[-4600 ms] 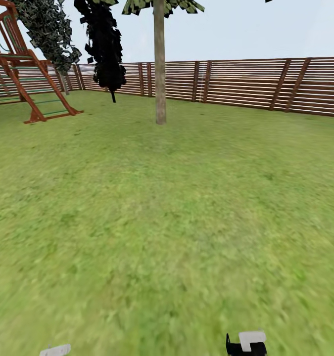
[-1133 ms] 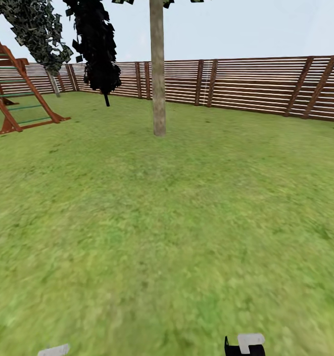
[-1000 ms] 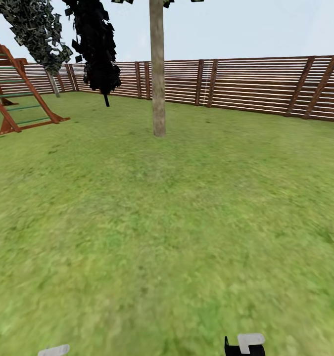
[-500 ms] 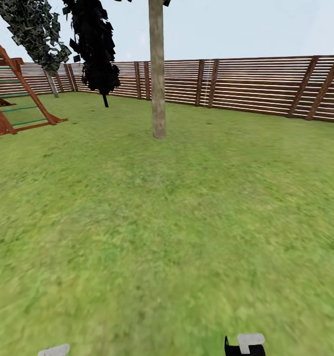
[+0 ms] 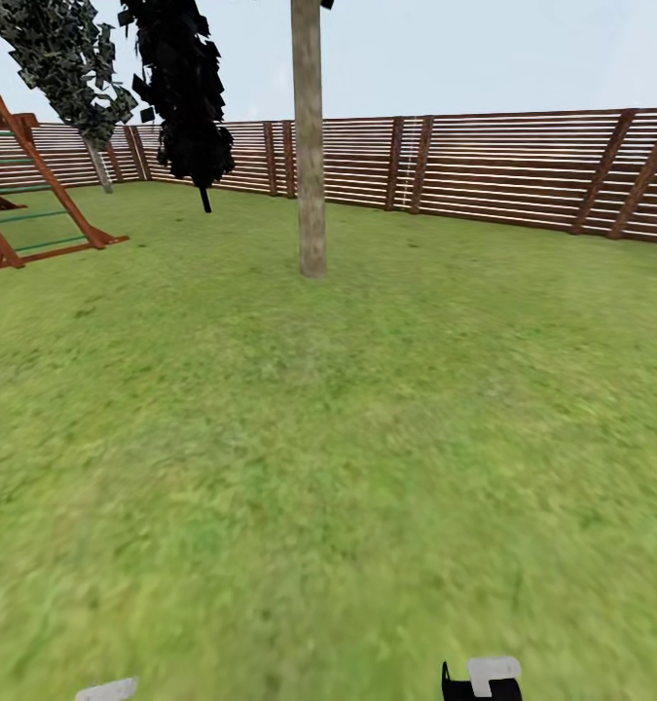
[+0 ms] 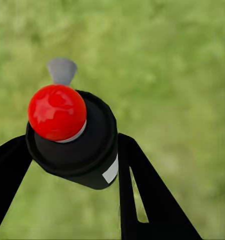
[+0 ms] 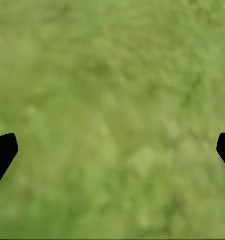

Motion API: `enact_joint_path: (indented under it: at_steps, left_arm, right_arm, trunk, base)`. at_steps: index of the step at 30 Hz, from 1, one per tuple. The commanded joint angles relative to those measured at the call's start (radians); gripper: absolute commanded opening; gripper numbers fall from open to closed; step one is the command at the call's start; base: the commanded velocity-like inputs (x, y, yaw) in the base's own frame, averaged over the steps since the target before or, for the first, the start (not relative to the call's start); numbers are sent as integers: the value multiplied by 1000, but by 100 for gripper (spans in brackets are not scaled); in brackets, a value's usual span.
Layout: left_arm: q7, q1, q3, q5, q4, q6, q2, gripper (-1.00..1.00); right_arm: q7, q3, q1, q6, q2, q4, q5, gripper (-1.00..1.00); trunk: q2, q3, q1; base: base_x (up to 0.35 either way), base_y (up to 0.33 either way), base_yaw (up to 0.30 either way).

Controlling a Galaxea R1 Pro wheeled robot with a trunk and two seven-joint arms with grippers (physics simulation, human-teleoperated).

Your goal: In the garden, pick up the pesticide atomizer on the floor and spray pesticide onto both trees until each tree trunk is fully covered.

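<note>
The pesticide atomizer [image 6: 87,157], a dark bottle with a red top [image 6: 57,112] and a white label, sits between the black fingers of my left gripper [image 6: 72,142], which is shut on it above the grass. My right gripper [image 7: 112,150] is open, its two black fingertips at the edges of its wrist view, with nothing but lawn between them. In the head view one pale grey-brown tree trunk [image 5: 310,146] stands straight ahead across the lawn [image 5: 328,438], well beyond arm's reach. No white speckles show on its bark. Its leaves are cut off by the top of the picture.
A brown slat fence [image 5: 503,170] runs behind the trunk. A near-black tree [image 5: 182,88] and a dark leafy tree [image 5: 65,58] stand at the back left, beside a red-brown wooden play frame [image 5: 26,195]. Open grass lies between me and the trunk.
The head view has crept forward: the trunk looks slightly nearer and lower in the picture, and the play frame has slid off to the left. Both grippers hold as before.
</note>
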Motion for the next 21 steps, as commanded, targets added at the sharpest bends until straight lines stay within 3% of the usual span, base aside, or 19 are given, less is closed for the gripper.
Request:
enact_joint_path:
  at_steps: [1,21]
  left_arm:
    - [0,-1,-1,6,1,-3,0,-100]
    - [0,-1,-1,6,1,-3,-1,-100]
  right_arm:
    - [-6,-6,0,-1,0,0,11,100]
    - [-7,-9,0,-5,2,-3,7,100]
  trunk:
    - [0,-1,0]
    - [0,-1,0]
  base:
    - [338,0,0]
    - [338,0,0]
